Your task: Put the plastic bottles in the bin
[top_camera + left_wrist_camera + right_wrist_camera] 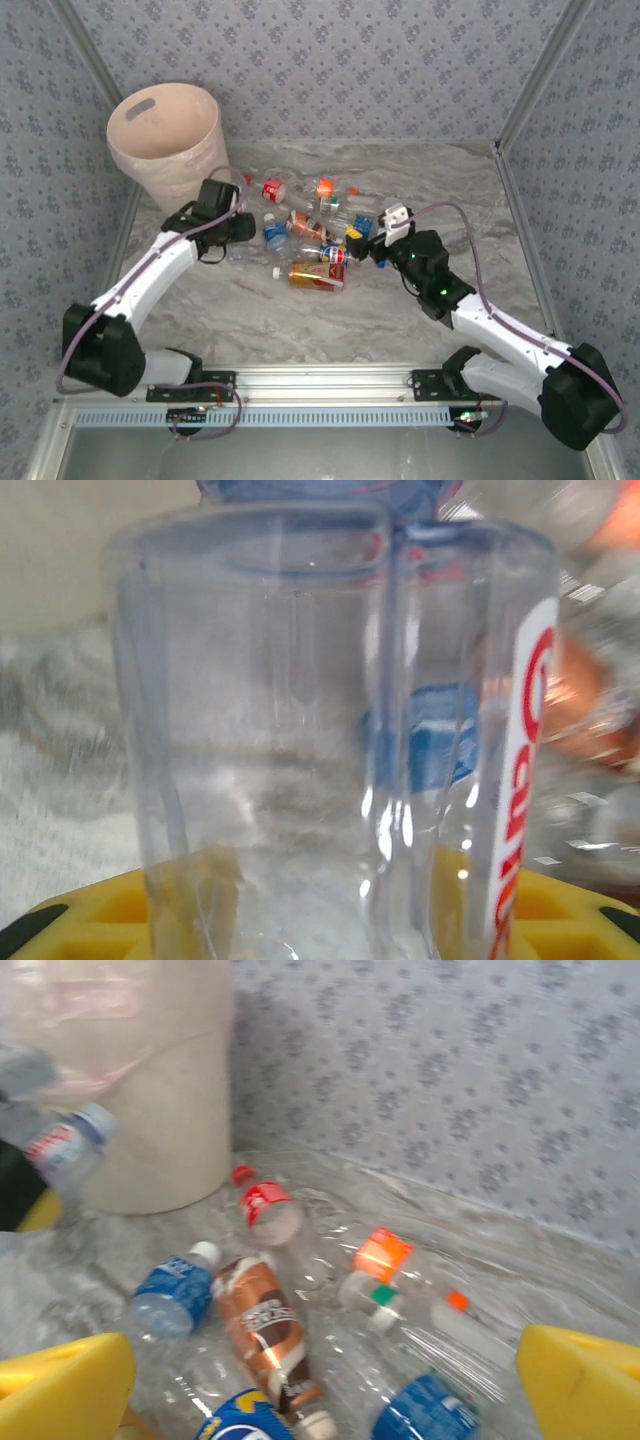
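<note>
Clear bottle (pixel 300 740) with a red-lettered white label fills the gap between the left jaws, which are closing on its body, a yellow pad (pixel 90 925) showing on either side. Right jaws stand released and spread wide above the marbled worktop (pixel 400 330). The other plastic bottles (pixel 310 235) lie strewn on their sides just ahead of them, with a blue-labelled bottle (pixel 265 1335) nearest. Beyond the left jaws, the bin (pixel 165 140) stands upright in the worktop's far corner.
</note>
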Tool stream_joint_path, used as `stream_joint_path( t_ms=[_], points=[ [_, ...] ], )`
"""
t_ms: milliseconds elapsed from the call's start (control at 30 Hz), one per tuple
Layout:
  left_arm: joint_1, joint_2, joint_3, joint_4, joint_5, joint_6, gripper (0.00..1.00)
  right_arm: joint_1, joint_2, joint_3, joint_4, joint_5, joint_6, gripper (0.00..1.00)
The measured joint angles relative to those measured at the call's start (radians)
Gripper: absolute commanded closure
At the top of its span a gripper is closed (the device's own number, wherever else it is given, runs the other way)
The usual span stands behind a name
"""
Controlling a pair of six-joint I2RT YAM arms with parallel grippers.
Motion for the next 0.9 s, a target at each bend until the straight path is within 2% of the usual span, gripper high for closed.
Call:
stream_joint_path(
  t_ms=[200, 433, 767, 900],
  points=[
    [-0.004, -0.044, 0.203, 0.090, 0.051, 0.019, 0.52, -0.046, 0.000, -0.003, 0.006, 0.026, 0.106, 0.00],
    [0.011, 0.042, 0.511, 0.145, 0.014, 0.080, 0.52, -0.052, 0.000, -0.013, 0.011, 0.026, 0.141, 0.00],
    [0.246, 0.272, 0.855, 0.145, -0.066, 0.147, 0.54, -0.054, -0.001, -0.021, 0.012, 0.034, 0.154, 0.00],
    [0.315, 0.365, 0.936, 0.108, -0.087, 0.153, 0.53, -0.054, -0.013, -0.031, 0.007, 0.045, 0.155, 0.00]
  ],
)
